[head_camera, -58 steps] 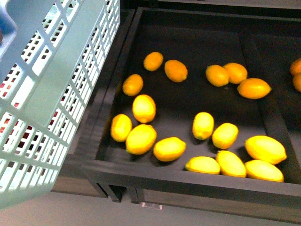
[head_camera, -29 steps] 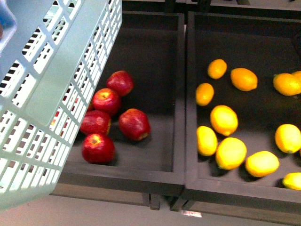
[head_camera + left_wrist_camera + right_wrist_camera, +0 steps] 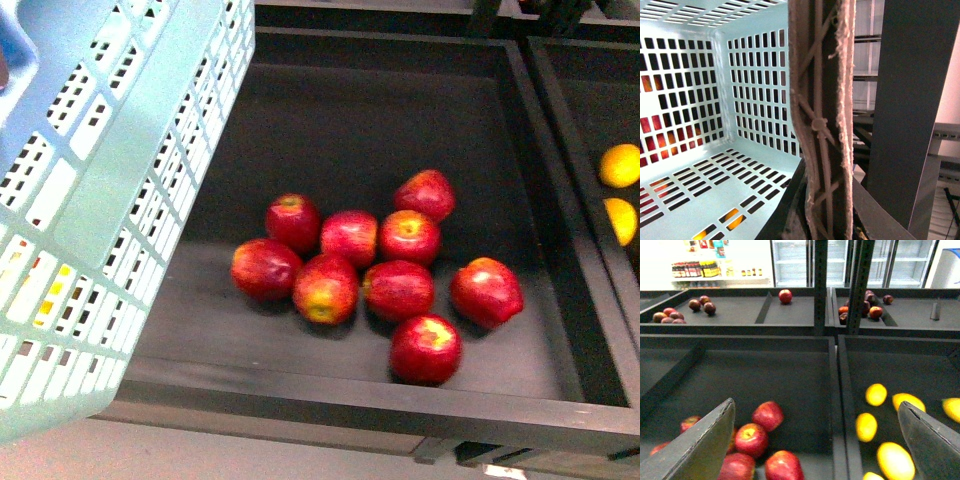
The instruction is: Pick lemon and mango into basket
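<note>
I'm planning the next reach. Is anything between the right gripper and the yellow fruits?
Nothing visible. In the right wrist view the right gripper, jaws open, looks down on the yellow fruits, which lie uncovered in their bin. The red apples sit in the neighbouring bin, beyond the divider.

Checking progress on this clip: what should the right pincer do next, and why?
Probably shift the right pincer toward the lemons in the right-hand bin: it hangs open and empty, red apples lie below on the left and lemons on the right, and the basket shows no fruit inside.
</note>
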Available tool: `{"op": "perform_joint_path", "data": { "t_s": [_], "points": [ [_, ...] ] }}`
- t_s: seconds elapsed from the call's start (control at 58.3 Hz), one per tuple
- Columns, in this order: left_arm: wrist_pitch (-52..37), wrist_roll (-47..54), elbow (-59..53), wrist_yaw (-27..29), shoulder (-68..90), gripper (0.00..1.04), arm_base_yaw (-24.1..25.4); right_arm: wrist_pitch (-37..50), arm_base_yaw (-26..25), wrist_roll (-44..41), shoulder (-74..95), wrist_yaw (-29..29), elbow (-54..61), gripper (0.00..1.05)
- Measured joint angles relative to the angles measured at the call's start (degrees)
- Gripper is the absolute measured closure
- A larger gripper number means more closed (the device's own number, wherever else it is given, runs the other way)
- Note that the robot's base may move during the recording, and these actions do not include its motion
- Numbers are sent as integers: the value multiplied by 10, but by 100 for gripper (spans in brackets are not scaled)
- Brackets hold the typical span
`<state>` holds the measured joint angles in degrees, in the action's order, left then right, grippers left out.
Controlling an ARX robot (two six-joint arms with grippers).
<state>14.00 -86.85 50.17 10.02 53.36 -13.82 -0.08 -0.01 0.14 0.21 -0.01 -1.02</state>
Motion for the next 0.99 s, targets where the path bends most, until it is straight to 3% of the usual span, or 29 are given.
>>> {"op": "perform_joint_path", "data": {
  "t_s": [0.171, 0.274, 0.429, 0.6, 0.789, 0.994],
  "points": [
    [7, 11, 3, 10, 2, 97, 6, 0, 0, 0, 0, -5, 0, 9],
    [153, 142, 83, -18, 47, 97, -1, 0, 0, 0, 0, -2, 0, 9],
    [158, 292, 131, -39, 140, 97, -30, 0, 0, 0, 0, -2, 0, 9],
    [124, 324, 203, -41, 247, 97, -56, 0, 0, 0, 0, -2, 0, 9],
    [109, 323, 317, -111, 360, 97, -110, 0, 0, 0, 0, -2, 0, 9],
    [124, 322, 389, -136, 433, 97, -179, 0, 0, 0, 0, -2, 0, 9]
  ]
}}
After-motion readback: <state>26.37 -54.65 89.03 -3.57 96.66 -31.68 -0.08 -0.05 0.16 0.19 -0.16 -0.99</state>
